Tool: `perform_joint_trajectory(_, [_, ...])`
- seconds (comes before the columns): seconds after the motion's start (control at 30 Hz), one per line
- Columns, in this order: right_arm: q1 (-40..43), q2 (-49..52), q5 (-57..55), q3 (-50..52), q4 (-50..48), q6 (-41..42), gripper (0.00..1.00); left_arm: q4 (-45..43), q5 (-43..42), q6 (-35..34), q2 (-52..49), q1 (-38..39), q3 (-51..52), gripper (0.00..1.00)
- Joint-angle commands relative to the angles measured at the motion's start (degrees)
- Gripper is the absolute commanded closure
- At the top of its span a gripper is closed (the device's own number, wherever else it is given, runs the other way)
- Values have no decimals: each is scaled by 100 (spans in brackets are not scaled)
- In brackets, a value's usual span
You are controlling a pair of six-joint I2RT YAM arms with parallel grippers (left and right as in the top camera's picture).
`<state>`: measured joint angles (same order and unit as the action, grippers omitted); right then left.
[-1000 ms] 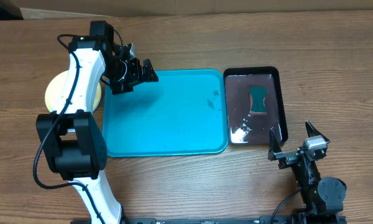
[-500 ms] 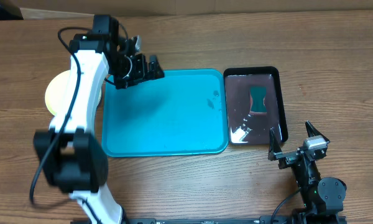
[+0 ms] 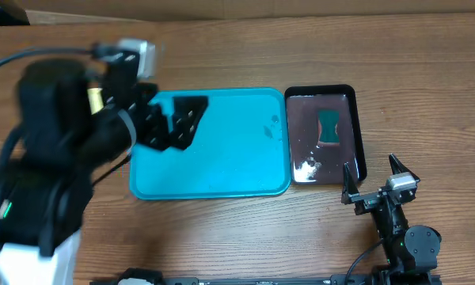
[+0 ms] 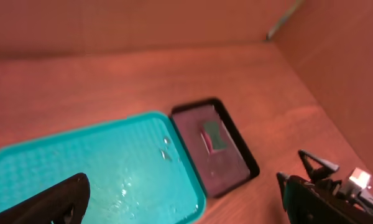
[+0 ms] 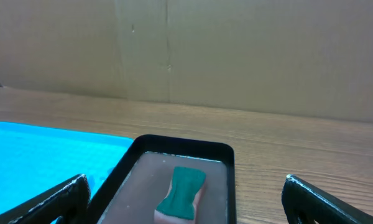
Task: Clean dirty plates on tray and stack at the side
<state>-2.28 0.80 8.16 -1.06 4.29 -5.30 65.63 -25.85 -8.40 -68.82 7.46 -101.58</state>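
Note:
The turquoise tray lies mid-table with water drops on it and no plates; it also shows in the left wrist view and the right wrist view. The plate is hidden behind my raised, blurred left arm. My left gripper is open and empty, high above the tray's left part; in the left wrist view its jaws stand wide apart. My right gripper is open and empty near the table's front edge, in front of the black tray; in the right wrist view its jaws are wide apart.
A black tray with water and a green sponge stands right of the turquoise tray; the sponge also shows in the right wrist view. A cardboard wall stands behind the table.
My left arm has lifted up toward the camera and stayed over the tray's left part, now covering the plate seen at the left. The right arm has not moved.

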Motion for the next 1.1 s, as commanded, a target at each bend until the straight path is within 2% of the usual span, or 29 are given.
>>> perform_joint_trajectory(0.0, [15,-63,28,61,-26,-33,0,42,96,133,621,-236,273,0])
perform_joint_trajectory(0.13, [15,-63,28,61,-26,-33,0,59,385,157,1318,-393,817,0])
perform_joint_trajectory(0.27, [15,-63,28,61,-26,-33,0,-20,761,157,2144,-417,1808,0])
perform_joint_trajectory(0.37, [15,-63,28,61,-26,-33,0,-509,990,157,2839,-420,2767,0])
perform_joint_trajectory(0.47, [15,-63,28,61,-26,-33,0,-1462,1102,155,3469,-452,3663,0])
perform_joint_trajectory(0.57, [15,-63,28,61,-26,-33,0,-3032,1099,153,4310,-597,4835,0])
perform_joint_trajectory(0.83, [15,-63,28,61,-26,-33,0,-6526,1102,-46,5901,-780,7143,0])
perform_joint_trajectory(0.97, [15,-63,28,61,-26,-33,0,-7807,1167,-151,6494,-787,8102,0])
perform_joint_trajectory(1.07, [15,-63,28,61,-26,-33,0,-8356,1360,-234,6817,-787,8684,0])
